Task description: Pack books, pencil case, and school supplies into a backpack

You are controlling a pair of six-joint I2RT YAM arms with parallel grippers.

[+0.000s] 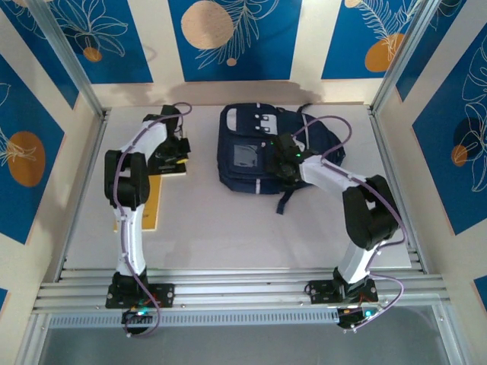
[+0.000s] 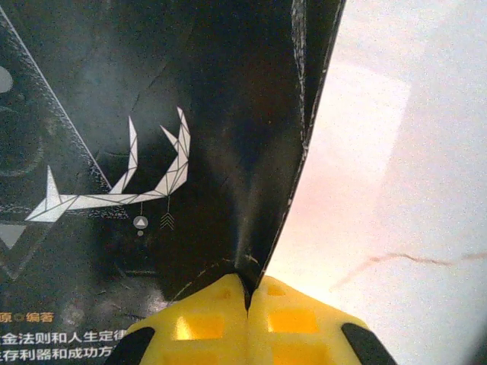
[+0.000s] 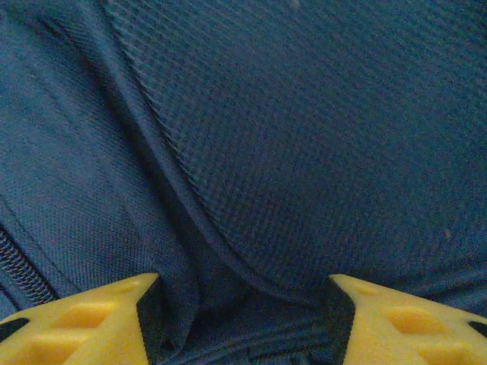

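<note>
White table [image 1: 228, 236] is sitting inside a framed booth. The walls [image 1: 251, 38] are showing blue panels with orange discs and white leaf outlines.

Navy backpack [image 1: 232, 137] is lying flat at back centre, 2 pale grey buckle patches [image 1: 260, 120] facing up. Its fabric is a fine woven mesh, creasing into soft folds.

Right gripper [image 3: 242, 283] is pressing onto it, yellow fingers standing apart with 1 fold between them.

Left gripper [image 2: 246, 285] is pinching shut on the edge of a glossy black book [image 2: 152, 114] with a white antler print. The book is lying at back left, overlapping a yellow book [image 1: 148, 205].
</note>
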